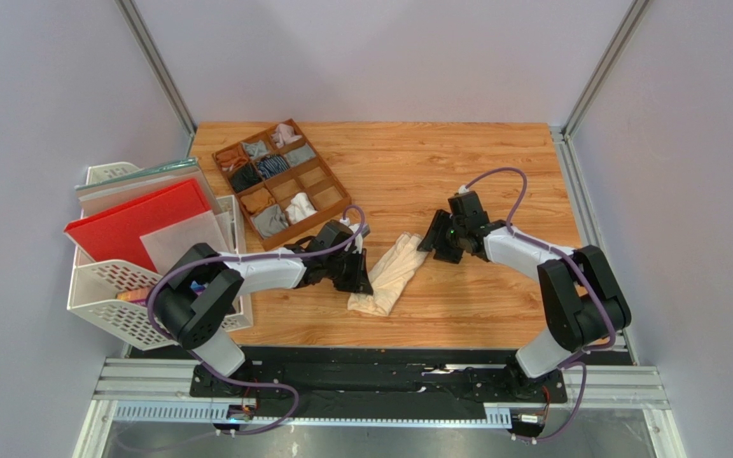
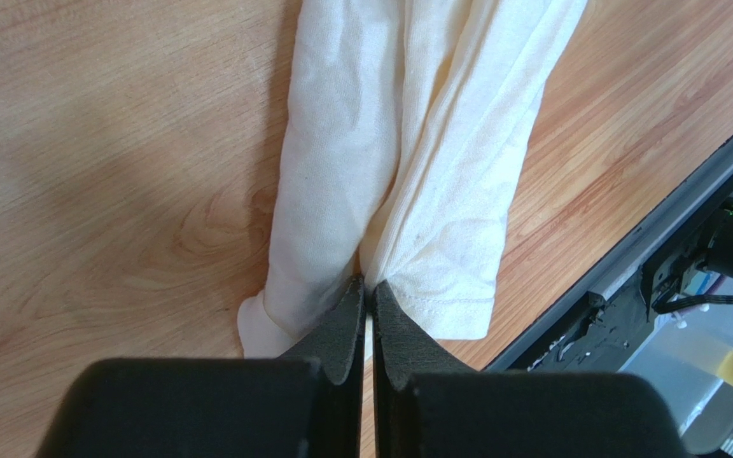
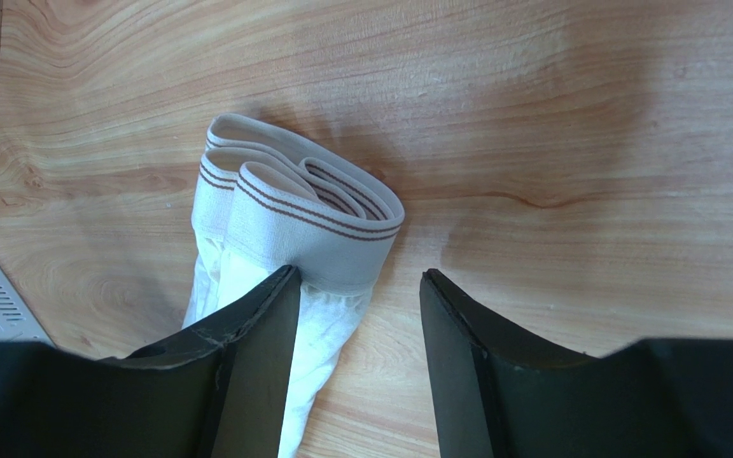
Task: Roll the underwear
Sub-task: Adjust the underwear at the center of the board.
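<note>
Left jaws: the left gripper (image 2: 367, 286) has its fingers pressed together. The cloth's creases gather into the tips, so it looks clamped on a thin pinch at the hem end of the underwear (image 2: 437, 162).
Right jaws: the right gripper (image 3: 358, 277) stands apart and clamps nothing. The waistband (image 3: 303, 215) lies partly in the gap and touches one finger; the other finger is over bare table (image 3: 581, 143).
Underwear: one cream-beige brief, folded lengthwise into a narrow strip of overlapping panels. The striped waistband lies doubled in flat loops at one end.
Where it lies: flat on the table, just to the right of the wooden compartment tray (image 1: 321, 162), near its front corner and not touching it. The left gripper reaches the strip from the tray's side, the right gripper from the side away from the tray.
Tray: its compartments hold small rolled garments (image 1: 270, 221).
Done: the lengthwise fold looks finished, and each end of the strip has a gripper at it.
Left to do: neither end shows any turn of a roll, so by my reading all the rolling of this brief is yet to come.
Unclear: a white bundle sits in one tray compartment; I cannot tell what it is.
</note>
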`<state>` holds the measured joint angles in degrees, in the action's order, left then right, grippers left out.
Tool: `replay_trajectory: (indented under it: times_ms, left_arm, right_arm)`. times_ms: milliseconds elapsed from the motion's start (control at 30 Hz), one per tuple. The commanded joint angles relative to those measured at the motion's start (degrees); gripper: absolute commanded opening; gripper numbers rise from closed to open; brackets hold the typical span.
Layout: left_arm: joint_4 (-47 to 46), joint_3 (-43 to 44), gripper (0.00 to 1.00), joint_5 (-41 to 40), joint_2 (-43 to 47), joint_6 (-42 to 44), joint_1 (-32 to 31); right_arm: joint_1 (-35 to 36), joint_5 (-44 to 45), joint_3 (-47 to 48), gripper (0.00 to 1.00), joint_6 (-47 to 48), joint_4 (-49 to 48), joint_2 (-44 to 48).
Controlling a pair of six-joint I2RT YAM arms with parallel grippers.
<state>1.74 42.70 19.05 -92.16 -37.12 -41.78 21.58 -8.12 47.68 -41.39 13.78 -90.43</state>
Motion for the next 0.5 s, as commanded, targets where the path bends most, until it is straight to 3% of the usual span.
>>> replay_trajectory:
  times_ms: [0,233,333,367,467]
  left_arm:
    - [-2.87,-0.16,0.0,1.43,-0.04,0.82,0.47]
    - [-2.97,0.19,0.0,1.69,-0.56,1.18,0.56]
    - [-3.14,0.37,0.0,1.96,-0.57,1.26,0.56]
    - [-2.8,0.46,0.0,1.96,-0.56,1.44,0.65]
    - [-0.35,2.03,0.0,1.78,0.31,2.32,0.73]
  right_arm:
    - [-0.49,-1.81,0.57,0.52,-1.24,-5.07,-2.29]
    - [-0.4,-3.74,0.92,0.52,-2.73,-7.63,-6.77]
    - [-0.4,-4.36,1.01,0.47,-2.91,-8.07,-7.91]
    - [-0.4,-4.45,1.1,0.32,-2.74,-8.15,-7.92]
    - [-0.49,-3.48,1.36,0.09,-2.04,-6.84,-7.83]
